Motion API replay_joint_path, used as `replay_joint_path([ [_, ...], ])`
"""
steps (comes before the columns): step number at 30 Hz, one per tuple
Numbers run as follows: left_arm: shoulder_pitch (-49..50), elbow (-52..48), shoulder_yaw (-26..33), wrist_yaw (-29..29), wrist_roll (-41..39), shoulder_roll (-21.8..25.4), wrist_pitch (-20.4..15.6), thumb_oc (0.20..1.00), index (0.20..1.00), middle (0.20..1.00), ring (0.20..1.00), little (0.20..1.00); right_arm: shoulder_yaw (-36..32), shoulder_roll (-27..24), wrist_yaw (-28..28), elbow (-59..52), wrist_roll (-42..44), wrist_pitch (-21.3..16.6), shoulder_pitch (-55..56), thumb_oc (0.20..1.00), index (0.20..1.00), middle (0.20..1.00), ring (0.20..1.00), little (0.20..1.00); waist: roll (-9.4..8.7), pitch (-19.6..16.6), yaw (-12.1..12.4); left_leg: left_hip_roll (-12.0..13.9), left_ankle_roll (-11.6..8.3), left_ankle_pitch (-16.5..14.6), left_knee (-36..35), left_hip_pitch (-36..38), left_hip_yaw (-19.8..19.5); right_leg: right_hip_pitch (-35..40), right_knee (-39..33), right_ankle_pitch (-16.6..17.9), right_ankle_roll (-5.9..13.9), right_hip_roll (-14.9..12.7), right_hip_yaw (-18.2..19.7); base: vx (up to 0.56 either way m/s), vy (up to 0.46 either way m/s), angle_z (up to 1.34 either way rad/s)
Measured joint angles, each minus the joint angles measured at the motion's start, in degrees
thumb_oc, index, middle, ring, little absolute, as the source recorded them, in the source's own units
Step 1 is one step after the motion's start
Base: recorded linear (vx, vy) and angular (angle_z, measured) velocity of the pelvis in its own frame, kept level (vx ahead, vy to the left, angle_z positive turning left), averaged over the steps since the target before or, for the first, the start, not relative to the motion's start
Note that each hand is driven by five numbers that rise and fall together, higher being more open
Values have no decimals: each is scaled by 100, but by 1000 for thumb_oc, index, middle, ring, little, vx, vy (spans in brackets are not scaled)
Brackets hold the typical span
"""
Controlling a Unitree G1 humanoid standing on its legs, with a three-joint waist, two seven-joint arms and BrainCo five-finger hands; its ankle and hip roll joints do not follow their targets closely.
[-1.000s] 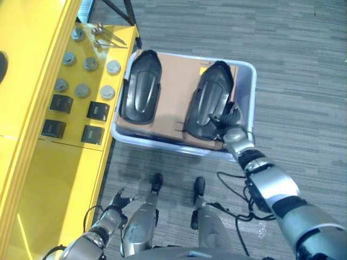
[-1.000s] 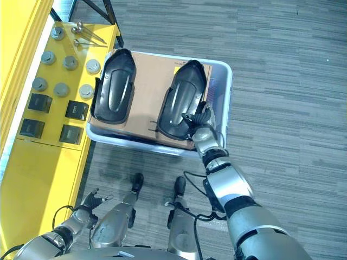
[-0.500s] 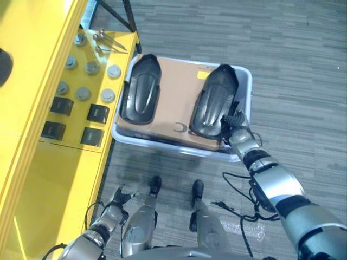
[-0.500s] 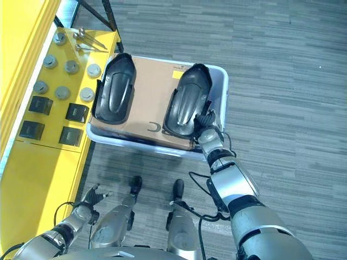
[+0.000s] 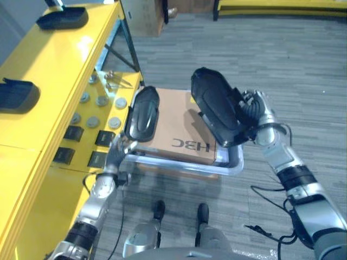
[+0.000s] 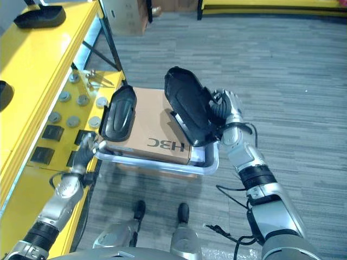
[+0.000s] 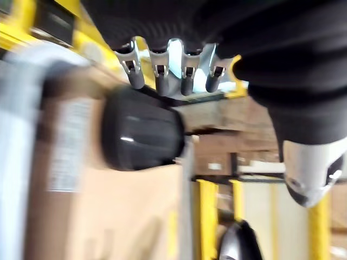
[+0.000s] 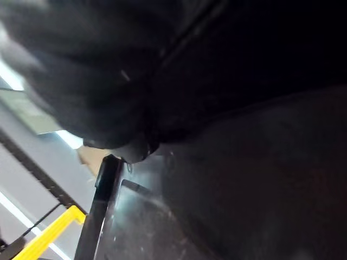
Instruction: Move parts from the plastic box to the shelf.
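Note:
My right hand [image 5: 259,111] is shut on a black oval part [image 5: 217,111] and holds it tilted in the air above the right half of the plastic box [image 5: 184,167]. The part's dark surface [image 8: 244,189] lies close against the hand in the right wrist view. A second black part [image 5: 142,112] lies on the brown cardboard [image 5: 176,127] in the box's left half. My left hand [image 5: 116,151] hovers open at the box's front left corner, its fingers [image 7: 162,76] straight, just short of that second part [image 7: 141,135].
The yellow shelf [image 5: 49,70] runs along the left. Two black parts [image 5: 62,19] [image 5: 16,96] rest on its top level. Its lower level holds several round grey pieces [image 5: 100,100] and black square blocks [image 5: 103,138]. Grey floor lies to the right.
My right hand has lifted the right-hand part up out of the box. My left hand has risen from low down to the box's front left corner. The camera has tilted up.

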Motion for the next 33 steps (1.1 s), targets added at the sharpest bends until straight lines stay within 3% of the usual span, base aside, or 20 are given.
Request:
replay_joint_path([
  [4, -288, 31, -14, -4, -347, -116, -27, 1000, 1000, 1000, 1000, 1000, 32, 13, 131, -444, -303, -100, 23, 200, 200, 200, 200, 200, 35, -252, -121, 13, 16, -82, -1, 207, 100, 148, 0, -48, 14, 25, 134, 52, -45, -18],
  [8, -704, 744, -649, -169, -1092, -567, 103, 1000, 1000, 1000, 1000, 1000, 337, 146, 233, -543, -454, -171, 43, 200, 200, 200, 200, 200, 3, -641, -236, 54, 20, -182, 0, 371, 213, 251, -2, -134, -15, 65, 238, 60, -42, -12],
  [9, -904, 1175, -975, -287, -1612, -803, 124, 1000, 1000, 1000, 1000, 1000, 639, 284, 251, -537, -528, -178, -35, 200, 200, 200, 200, 200, -9, -745, -336, 73, 28, -201, 0, 461, 253, 312, -2, -152, 1, 81, 286, 44, -35, -19],
  [13, -1054, 1780, -1138, -474, -2633, -1404, 321, 1000, 1000, 1000, 1000, 1000, 987, 604, 426, -541, -572, -280, -44, 200, 200, 200, 200, 200, -42, -798, -566, 113, 22, -245, -1, 532, 347, 341, -2, -157, -10, 115, 339, 38, -28, -15],
  [15, -1059, 2029, -1066, -595, -2935, -1573, 363, 1000, 1000, 1000, 1000, 1000, 1147, 635, 446, -542, -574, -291, -44, 200, 200, 200, 200, 200, -39, -800, -562, 128, 18, -260, 0, 565, 401, 343, -2, -155, -13, 136, 425, 30, -23, -16],
  [20, -1055, 2236, -951, -590, -3392, -1608, 437, 1000, 1000, 1000, 1000, 1000, 1227, 980, 481, -559, -560, -282, -44, 200, 200, 200, 200, 200, -41, -800, -611, 170, 11, -268, -1, 592, 448, 345, -2, -141, -52, 178, 464, 14, -14, -5],
  [33, -1103, 2178, -873, -658, -3710, -1518, 410, 1000, 1000, 1000, 1000, 1000, 1790, 1210, 983, -693, -504, -394, -44, 200, 200, 200, 200, 200, -62, -814, -536, 162, 10, -266, -1, 598, 438, 360, -1, -123, -69, 170, 452, 0, 0, 0],
])
